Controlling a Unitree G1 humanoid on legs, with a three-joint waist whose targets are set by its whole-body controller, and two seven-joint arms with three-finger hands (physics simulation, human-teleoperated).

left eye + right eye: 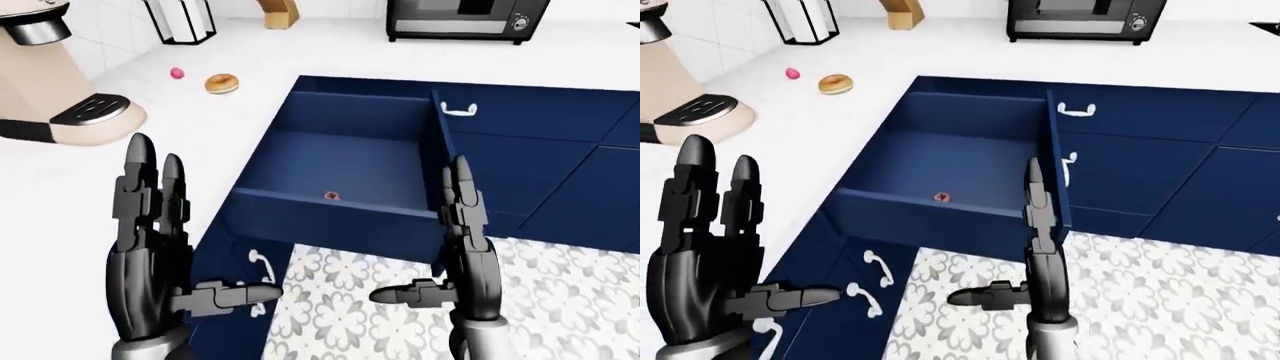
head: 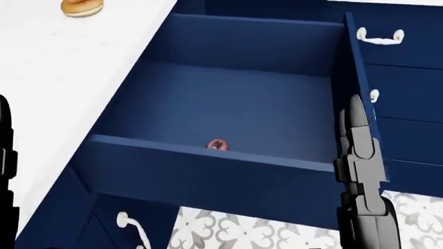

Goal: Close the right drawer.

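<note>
**Drawer stands open between two raised hands**

In the left-eye view the left hand [image 1: 150,247] rises at 8 o'clock of the picture, fingers [image 1: 140,180] straight up and spread apart, thumb pointing right, holding nothing. It stands over the white surface [image 1: 120,172], well left of the drawer [image 1: 345,161].

The drawer sits at the picture's centre, pulled far out from the navy cabinets, its near wall running from 9 to 3 o'clock across the middle. It is deep blue inside and out, square and nearly bare; a small red apple [image 2: 217,144] lies on its floor against the near wall. A white handle [image 1: 457,110] shows on the cabinet front at 2 o'clock of the drawer.

The right hand [image 1: 465,247] stands at 5 o'clock of the drawer, fingers [image 1: 461,187] upright and apart, thumb pointing left, gripping nothing. Its fingertips overlap the drawer's right corner in the picture; whether they touch it cannot be told.

On the surface at 11 o'clock lie a doughnut [image 1: 222,83] and a coffee machine [image 1: 50,75].
</note>
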